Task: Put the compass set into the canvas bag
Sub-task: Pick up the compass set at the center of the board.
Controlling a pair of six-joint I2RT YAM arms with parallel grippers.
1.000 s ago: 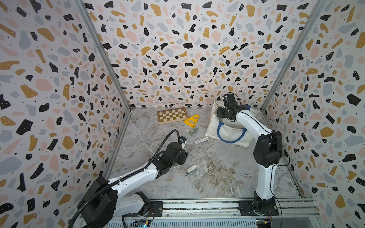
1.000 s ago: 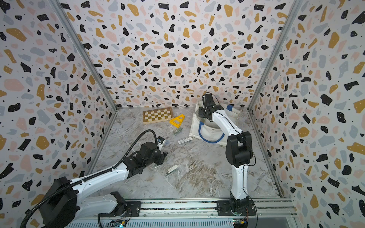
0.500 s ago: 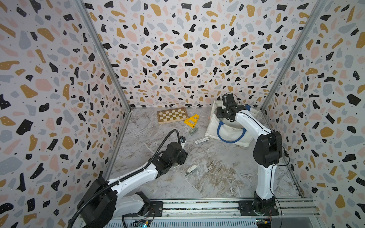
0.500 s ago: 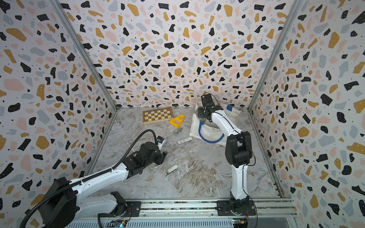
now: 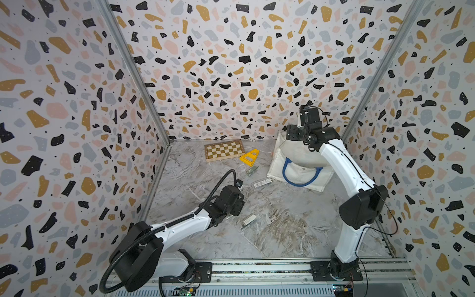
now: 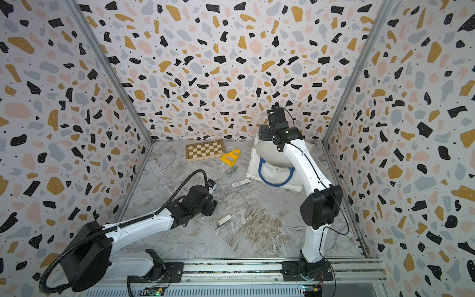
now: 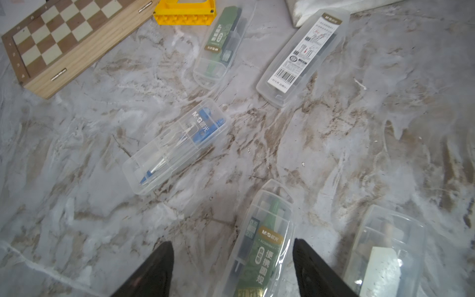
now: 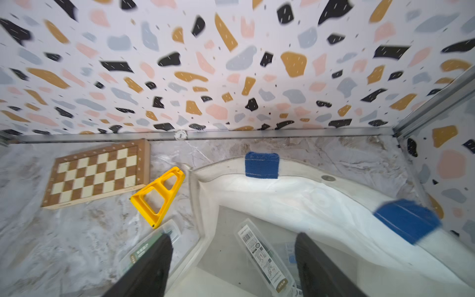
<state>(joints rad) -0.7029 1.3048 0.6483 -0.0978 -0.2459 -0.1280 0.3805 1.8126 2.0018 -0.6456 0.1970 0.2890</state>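
left fingers (image 7: 154, 270): parted, straddling clear plastic green-labelled compass case (image 7: 259, 246) on grey marbled surface (image 7: 77, 205) | right fingers (image 8: 149, 264): parted, empty, above white blue-tabbed canvas bag (image 8: 295, 195)

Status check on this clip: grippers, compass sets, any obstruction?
Left gripper open over green compass case on table. Right gripper open above canvas bag mouth. One case inside; blue compass case among those outside. Nothing blocking.

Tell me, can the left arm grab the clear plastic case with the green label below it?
Probably yes: the left gripper hangs open around the clear plastic case with the green label, and nothing covers it.
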